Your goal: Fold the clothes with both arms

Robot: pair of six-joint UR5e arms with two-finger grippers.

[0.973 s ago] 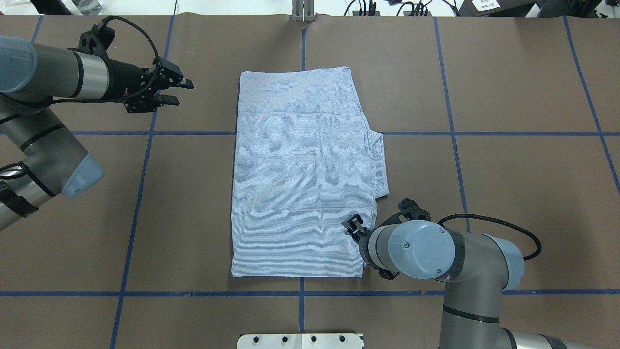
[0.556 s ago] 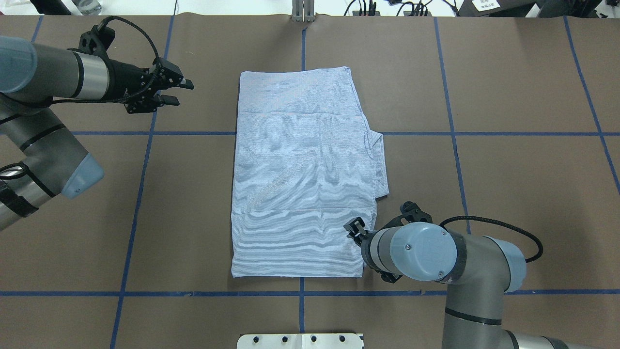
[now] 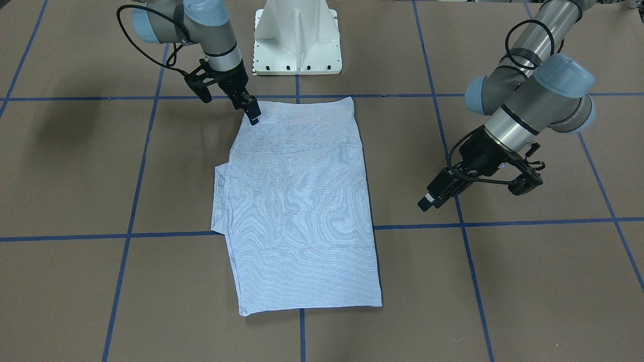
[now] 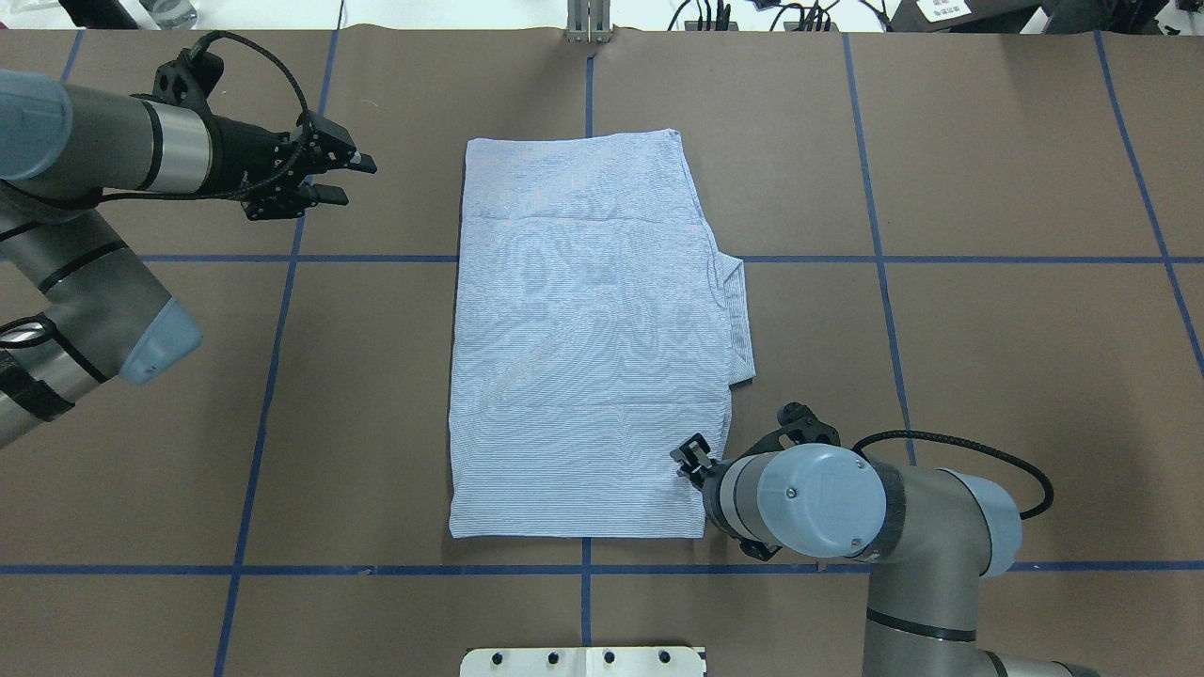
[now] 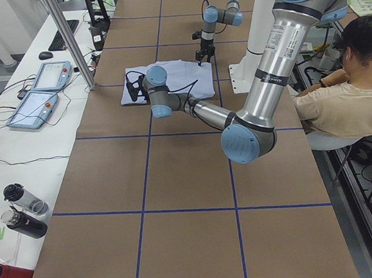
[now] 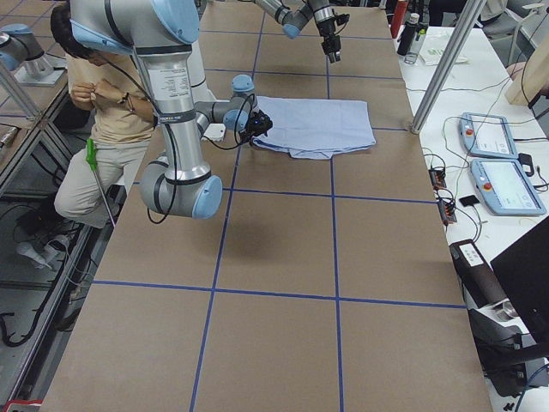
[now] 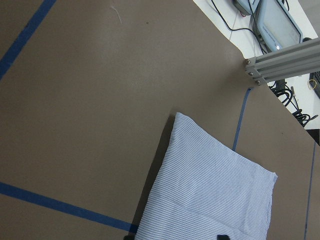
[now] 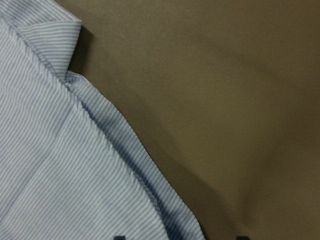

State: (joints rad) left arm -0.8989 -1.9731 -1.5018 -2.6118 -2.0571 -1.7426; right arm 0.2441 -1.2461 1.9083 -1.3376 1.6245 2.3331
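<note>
The blue-and-white striped shirt (image 4: 583,357) lies folded into a long rectangle in the middle of the table, with a collar piece sticking out on its right edge. It also shows in the front view (image 3: 297,201). My right gripper (image 4: 691,456) is low over the shirt's near right edge, shown in the front view (image 3: 253,116). Its jaws are open. In the right wrist view the shirt's edge (image 8: 115,145) runs between the two fingertips. My left gripper (image 4: 350,179) is open and empty, off the cloth to the left of the shirt's far left corner (image 7: 210,190).
The white pedestal base (image 3: 297,35) stands at the near table edge. An aluminium post (image 4: 589,19) stands at the far edge. Control tablets (image 5: 40,86) and bottles (image 5: 24,209) lie beyond the far side. A seated person (image 5: 337,95) is behind the robot.
My right arm has drawn its gripper a little toward the near edge along the shirt's right side. The left arm and the shirt have not moved.
</note>
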